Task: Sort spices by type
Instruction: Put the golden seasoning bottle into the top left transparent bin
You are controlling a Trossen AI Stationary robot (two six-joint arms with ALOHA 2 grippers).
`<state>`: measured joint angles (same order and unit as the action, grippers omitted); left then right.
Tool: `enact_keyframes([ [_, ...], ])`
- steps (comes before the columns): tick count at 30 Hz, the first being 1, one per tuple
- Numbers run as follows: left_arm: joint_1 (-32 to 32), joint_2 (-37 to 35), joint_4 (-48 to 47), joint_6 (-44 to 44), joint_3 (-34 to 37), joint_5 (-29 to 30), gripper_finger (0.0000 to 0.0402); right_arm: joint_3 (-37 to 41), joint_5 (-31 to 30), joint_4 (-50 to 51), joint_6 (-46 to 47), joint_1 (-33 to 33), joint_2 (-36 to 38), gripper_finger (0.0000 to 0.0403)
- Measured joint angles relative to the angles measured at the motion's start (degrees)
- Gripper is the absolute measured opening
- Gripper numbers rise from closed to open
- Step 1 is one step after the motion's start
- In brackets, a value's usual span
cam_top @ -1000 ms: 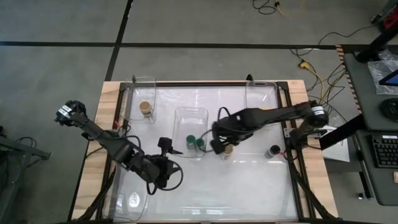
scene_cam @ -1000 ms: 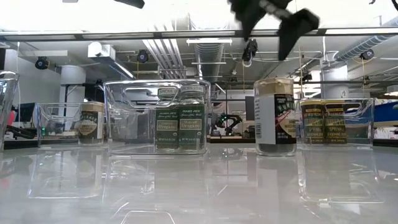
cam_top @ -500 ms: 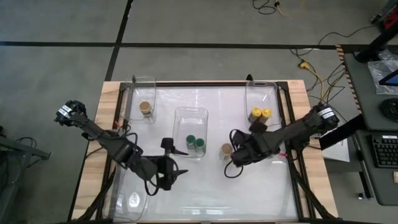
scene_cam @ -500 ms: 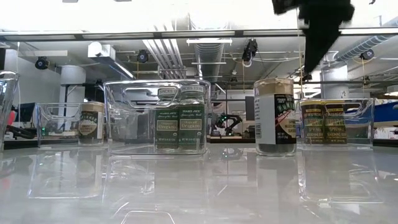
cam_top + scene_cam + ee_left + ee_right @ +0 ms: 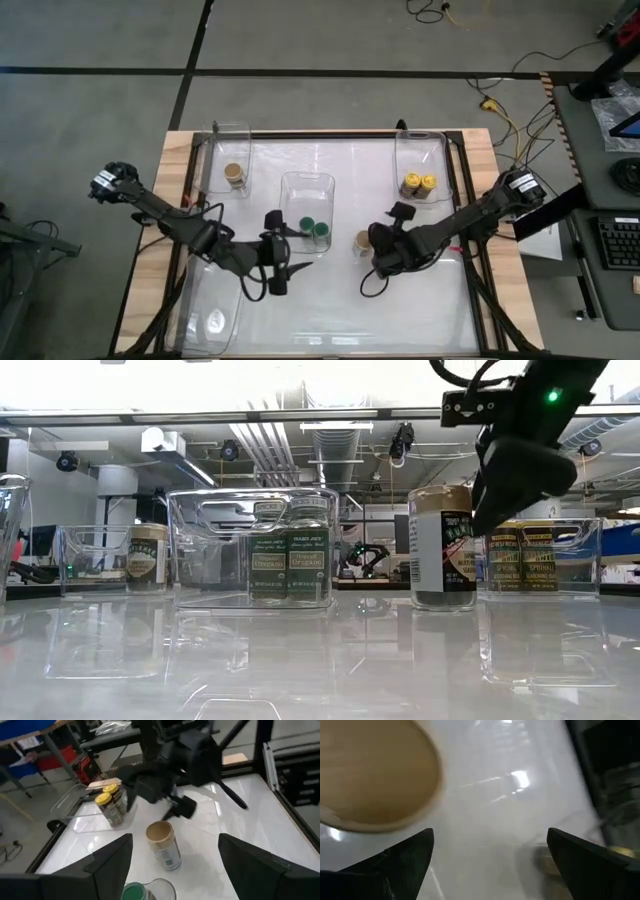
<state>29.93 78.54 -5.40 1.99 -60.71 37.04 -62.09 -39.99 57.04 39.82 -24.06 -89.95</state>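
We count green jars [image 5: 313, 229] paired in the centre bin [image 5: 307, 182], yellow jars [image 5: 418, 184] upper right. Loose tan-lidded jar [image 5: 363, 241] mid-frame; its mate [image 5: 234, 174] upper left. Right gripper [image 5: 383, 262] spread, empty, beside it; left gripper [image 5: 283, 262] spread, empty.

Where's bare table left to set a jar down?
Free: the strip between the green-lid bin and the yellow-lid bin, and the near edge right of the corner bin. Crowded: mid-table, where the left gripper and right gripper flank the loose tan-lid jar.
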Motion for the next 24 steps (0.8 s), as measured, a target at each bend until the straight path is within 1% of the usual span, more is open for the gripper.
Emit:
enact_keyframes([
  [4,-2.01,1.66,3.07,1.88,0.0,-0.02,0.0278,1.63,1.17,-6.83,-1.35,-1.35,0.0,0.0379],
  [9,-4.53,6.1,9.13,1.5,-0.02,-0.09,0.0278,1.91,1.4,-15.01,-5.58,-3.4,-0.02,0.0379],
  [11,-5.6,8.15,12.5,1.42,-0.02,-0.16,0.0278,1.91,1.45,-17.09,-7.41,-4.01,-0.02,0.0379],
  [13,-6.58,10.14,15.33,1.33,-0.02,-1.5,0.0278,1.91,1.49,-16.96,-7.94,-4.48,-0.02,0.0379],
  [16,-8.35,12.82,18.32,1.98,-0.15,-8.86,0.0278,1.97,2.97,-14.91,-7.94,-5.24,0.32,0.0379],
  [19,-10.28,15.58,17.07,3.23,-2.57,-16.27,0.0278,1.97,3.45,-13.75,-7.37,-6.51,1.6,0.0379],
  [24,-13.89,20.4,6.85,1.53,-11.22,-25.86,0.0285,1.99,3.59,-13.64,-5.5,-8.55,4.14,0.0379],
])
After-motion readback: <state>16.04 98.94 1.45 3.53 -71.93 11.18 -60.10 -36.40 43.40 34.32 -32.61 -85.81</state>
